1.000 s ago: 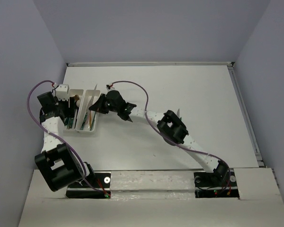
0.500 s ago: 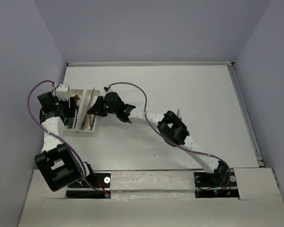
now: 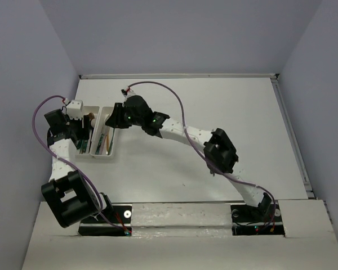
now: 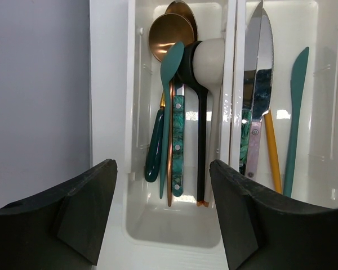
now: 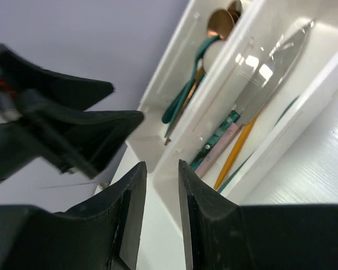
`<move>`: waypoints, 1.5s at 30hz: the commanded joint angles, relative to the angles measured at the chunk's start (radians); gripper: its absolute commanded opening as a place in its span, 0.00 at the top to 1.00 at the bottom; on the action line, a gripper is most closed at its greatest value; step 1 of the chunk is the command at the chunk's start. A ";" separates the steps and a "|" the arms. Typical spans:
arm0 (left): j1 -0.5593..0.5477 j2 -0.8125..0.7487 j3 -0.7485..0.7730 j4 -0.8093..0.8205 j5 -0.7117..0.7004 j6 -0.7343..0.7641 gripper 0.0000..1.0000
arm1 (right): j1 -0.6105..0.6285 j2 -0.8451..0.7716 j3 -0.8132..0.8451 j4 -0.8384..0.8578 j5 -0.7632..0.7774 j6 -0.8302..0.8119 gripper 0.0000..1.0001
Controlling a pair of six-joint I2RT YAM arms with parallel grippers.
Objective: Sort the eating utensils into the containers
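Two joined white plastic trays [image 4: 180,239] sit by the left edge of the pale table [image 3: 214,112]. A gold spoon [image 4: 170,35] and a teal spoon [image 4: 172,62] crowd one trough. A silver knife [image 4: 259,50] and a teal knife [image 4: 296,112] lie in the other, their near ends lost behind a dark finger. The left gripper [image 4: 162,169] gapes wide and empty, while the right gripper [image 5: 161,169] is barely parted and holds nothing.

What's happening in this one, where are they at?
Utensil sorting, seemingly late on. At the far left of the table, spoons lie in the left tray and knives in the right tray of a joined white pair. The right hand hovers over the right tray, fingers slightly apart, holding nothing. The left hand hangs open at the near end of the left tray, also empty.
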 commanded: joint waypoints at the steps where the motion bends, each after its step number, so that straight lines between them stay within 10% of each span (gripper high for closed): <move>1: 0.008 -0.033 0.008 -0.006 0.014 0.031 0.21 | 0.009 -0.238 -0.003 -0.253 0.034 -0.329 0.63; 7: 0.008 -0.068 -0.021 -0.003 0.006 0.063 0.20 | -0.124 -0.629 -0.495 -0.663 0.417 -0.376 0.55; 14: 0.008 -0.045 -0.030 0.005 0.051 0.039 0.20 | -0.454 -1.040 -1.128 -0.681 0.346 -0.238 0.61; 20: 0.008 -0.065 -0.035 -0.003 0.040 0.060 0.21 | -0.519 -1.105 -1.214 -0.680 0.382 -0.237 0.79; 45: 0.008 -0.066 -0.046 0.011 0.025 0.061 0.20 | -0.528 -0.838 -1.247 -0.520 0.225 -0.279 0.76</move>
